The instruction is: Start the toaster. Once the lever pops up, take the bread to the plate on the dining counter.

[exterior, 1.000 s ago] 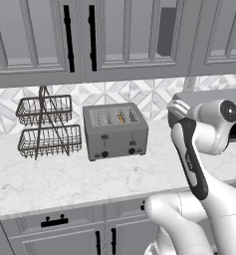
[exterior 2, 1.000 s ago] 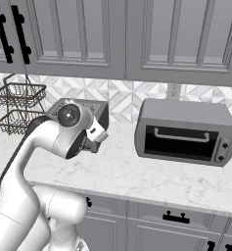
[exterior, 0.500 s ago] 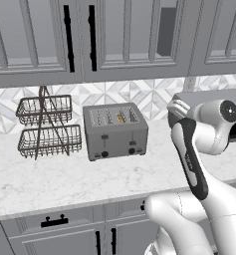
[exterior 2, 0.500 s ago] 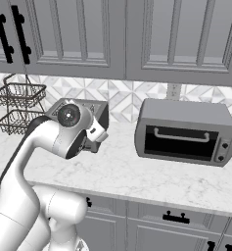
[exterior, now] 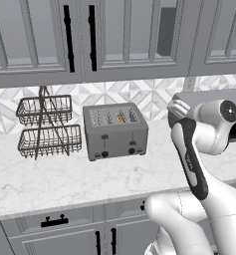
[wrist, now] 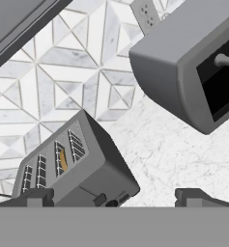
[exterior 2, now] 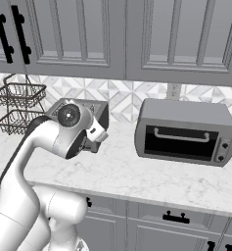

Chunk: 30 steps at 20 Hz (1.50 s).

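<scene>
The grey four-slot toaster [exterior: 114, 130] stands on the counter against the tiled wall, its two black levers on the front. The golden bread [exterior: 120, 118] sits upright in one of the right-hand slots, and it shows as a tan edge [wrist: 63, 160] in the hand view. My gripper [wrist: 115, 198] hovers to the right of the toaster and above counter height. It is open, its tips are wide apart, and nothing is between them. My arm hides most of the toaster [exterior 2: 95, 107] in the right base view. The plate and the dining counter are out of view.
A two-tier wire basket rack [exterior: 45, 127] stands left of the toaster. A grey toaster oven [exterior 2: 186, 131] sits to the right, close beside my hand. A wall outlet [exterior 2: 174, 90] is above it. Upper cabinets hang low over the counter.
</scene>
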Available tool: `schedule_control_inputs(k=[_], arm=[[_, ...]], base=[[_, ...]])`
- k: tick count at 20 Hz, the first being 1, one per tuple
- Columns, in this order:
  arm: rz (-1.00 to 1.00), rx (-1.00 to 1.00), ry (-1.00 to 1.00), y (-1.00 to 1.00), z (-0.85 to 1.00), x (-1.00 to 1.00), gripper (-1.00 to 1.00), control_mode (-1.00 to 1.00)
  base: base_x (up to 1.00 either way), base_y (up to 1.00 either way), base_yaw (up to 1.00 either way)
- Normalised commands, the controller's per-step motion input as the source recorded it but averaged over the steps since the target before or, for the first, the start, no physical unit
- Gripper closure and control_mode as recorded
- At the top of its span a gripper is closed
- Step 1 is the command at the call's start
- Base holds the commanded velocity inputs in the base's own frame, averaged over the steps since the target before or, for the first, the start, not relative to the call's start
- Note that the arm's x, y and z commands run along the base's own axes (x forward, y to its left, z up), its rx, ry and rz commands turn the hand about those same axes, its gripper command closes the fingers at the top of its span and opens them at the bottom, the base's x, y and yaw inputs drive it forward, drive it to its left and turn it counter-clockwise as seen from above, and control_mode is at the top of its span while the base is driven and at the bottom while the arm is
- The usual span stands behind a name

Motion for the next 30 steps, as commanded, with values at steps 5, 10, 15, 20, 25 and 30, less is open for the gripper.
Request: schedule_control_inputs(k=[5, 10, 15, 20, 25, 30], arm=[[0.0, 0.0, 0.0, 0.0, 0.0, 0.0, -1.0, -1.0], [0.0, 0.0, 0.0, 0.0, 0.0, 0.0, -1.0, -1.0], [0.0, 0.0, 0.0, 0.0, 0.0, 0.0, -1.0, -1.0], [0.0, 0.0, 0.0, 0.0, 0.0, 0.0, -1.0, -1.0], [0.0, 0.0, 0.0, 0.0, 0.0, 0.0, -1.0, -1.0], [0.0, 0.0, 0.0, 0.0, 0.0, 0.0, -1.0, -1.0]], base=[[0.0, 0.0, 0.0], [0.0, 0.0, 0.0], [0.0, 0.0, 0.0], [0.0, 0.0, 0.0], [0.0, 0.0, 0.0], [0.0, 0.0, 0.0]])
